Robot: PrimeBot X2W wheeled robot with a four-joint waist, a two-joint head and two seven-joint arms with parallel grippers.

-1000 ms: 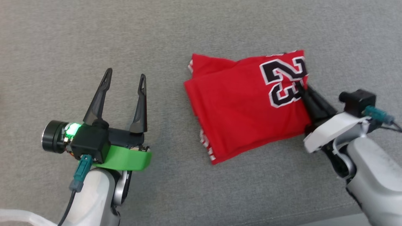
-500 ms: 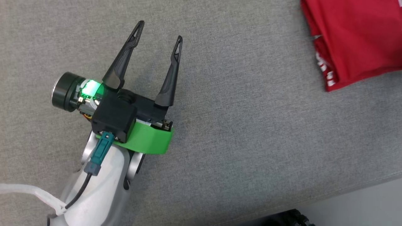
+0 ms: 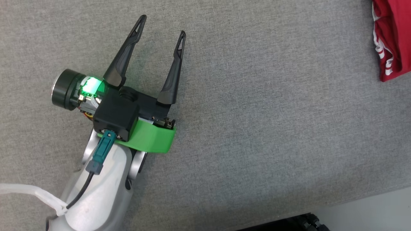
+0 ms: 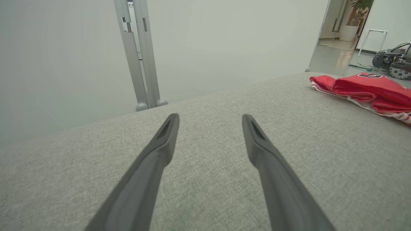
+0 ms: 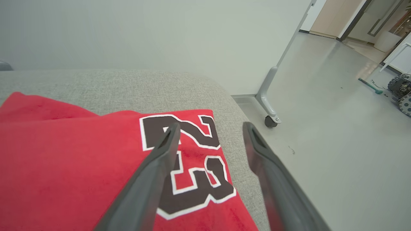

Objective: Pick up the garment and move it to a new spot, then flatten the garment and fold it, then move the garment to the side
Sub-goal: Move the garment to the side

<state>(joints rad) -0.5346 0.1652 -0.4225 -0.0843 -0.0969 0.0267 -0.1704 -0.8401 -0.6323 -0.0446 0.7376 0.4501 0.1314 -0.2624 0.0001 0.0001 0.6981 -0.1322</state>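
Garment: a red jersey [image 5: 80,154] with a black, white-edged "23" lay folded in layers on a grey upholstered surface [image 3: 257,128], close to that surface's rounded corner.
Garment in the head view: its corner, with white-striped trim, sat at the top right edge, well apart from the left gripper [image 3: 162,25].
Left gripper: its two dark fingers were spread wide with nothing between them. They were held over bare grey fabric, tips pointing up and slightly right in the head view.
Left wrist: it carried a green collar [image 3: 151,141]. A green light [image 3: 91,86] glowed beside a black barrel, and a teal connector [image 3: 102,152] led to a dark cable.
Left wrist view: the jersey lay off to the right of the fingers on the same surface. Two metal posts [image 4: 138,54] stood beyond the far edge against a pale wall.
Right gripper [image 5: 211,124]: its fingers stood apart and gripped nothing. In its own wrist view, the finger on the left crossed over the "23". The finger on the right crossed over the surface's edge and the floor [image 5: 321,144].
Contact: whether either right finger touched the cloth could not be told.
Floor: it was pale and glossy. A caster [image 5: 269,121] on a grey leg stood just past the surface's corner.
Background: a wheeled machine [image 4: 391,62] stood at the far right near a doorway.
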